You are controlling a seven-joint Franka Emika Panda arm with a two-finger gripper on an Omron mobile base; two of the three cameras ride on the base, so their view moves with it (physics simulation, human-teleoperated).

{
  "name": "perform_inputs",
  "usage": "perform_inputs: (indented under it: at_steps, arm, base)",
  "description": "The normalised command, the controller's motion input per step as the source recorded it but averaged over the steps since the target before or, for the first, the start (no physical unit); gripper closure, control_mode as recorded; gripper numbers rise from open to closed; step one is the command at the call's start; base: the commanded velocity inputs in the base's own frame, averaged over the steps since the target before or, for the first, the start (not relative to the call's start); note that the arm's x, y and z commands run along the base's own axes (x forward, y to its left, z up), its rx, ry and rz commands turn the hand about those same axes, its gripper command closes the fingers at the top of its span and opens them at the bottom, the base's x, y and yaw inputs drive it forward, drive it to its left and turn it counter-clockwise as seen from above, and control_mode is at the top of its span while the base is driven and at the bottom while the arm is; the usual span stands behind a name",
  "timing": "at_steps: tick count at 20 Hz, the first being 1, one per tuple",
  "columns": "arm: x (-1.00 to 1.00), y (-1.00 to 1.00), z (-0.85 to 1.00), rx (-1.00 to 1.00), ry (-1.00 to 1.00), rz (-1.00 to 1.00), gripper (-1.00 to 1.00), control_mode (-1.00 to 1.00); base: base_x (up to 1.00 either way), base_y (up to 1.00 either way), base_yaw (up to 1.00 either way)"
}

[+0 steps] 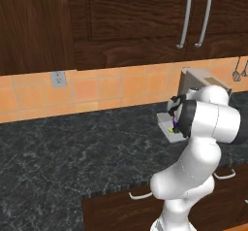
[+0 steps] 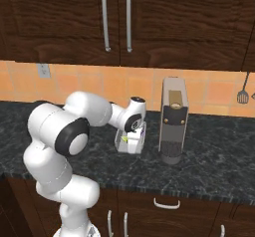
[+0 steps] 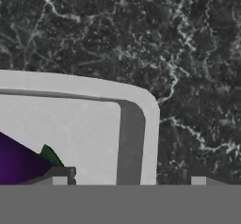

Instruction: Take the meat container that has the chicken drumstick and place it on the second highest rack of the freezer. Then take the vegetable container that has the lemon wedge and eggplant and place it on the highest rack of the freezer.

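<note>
Now the gripper (image 3: 127, 180), jaws apart, straddles the vegetable container's wall (image 3: 141, 138); eggplant (image 3: 19, 164) at eight o'clock risks tipping the tray.

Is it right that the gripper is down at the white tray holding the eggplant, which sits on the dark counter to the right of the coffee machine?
Not quite: the white tray with the eggplant sits left of the coffee machine, as the right base view shows. The gripper is at it, on the dark counter.
</note>
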Motion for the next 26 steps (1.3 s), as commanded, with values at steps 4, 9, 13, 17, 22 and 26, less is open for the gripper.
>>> perform_inputs:
  at_steps: [4, 9, 13, 17, 22, 26]
  arm:
    - [0.02, 0.0, -0.37, 0.0, 0.01, 0.0, -1.0, -1.0]
    - [0.0, 0.04, -0.47, 0.0, 0.0, 0.0, -1.0, -1.0]
    - [-0.01, 0.02, -0.46, 0.0, 0.0, 0.0, -1.0, -1.0]
    - [-0.34, 0.0, -0.5, 0.0, 0.0, 0.0, -1.0, -1.0]
    - [-0.89, 0.0, -0.33, 0.0, -0.01, 0.0, -1.0, -1.0]
    - [-0.61, 0.04, -0.32, 0.0, 0.0, 0.0, -1.0, -1.0]
  base:
    - [0.0, 0.0, 0.0]
    - [0.0, 0.0, 0.0]
    - [0.0, 0.0, 0.0]
    - [0.0, 0.0, 0.0]
    - [0.0, 0.0, 0.0]
    - [0.0, 0.0, 0.0]
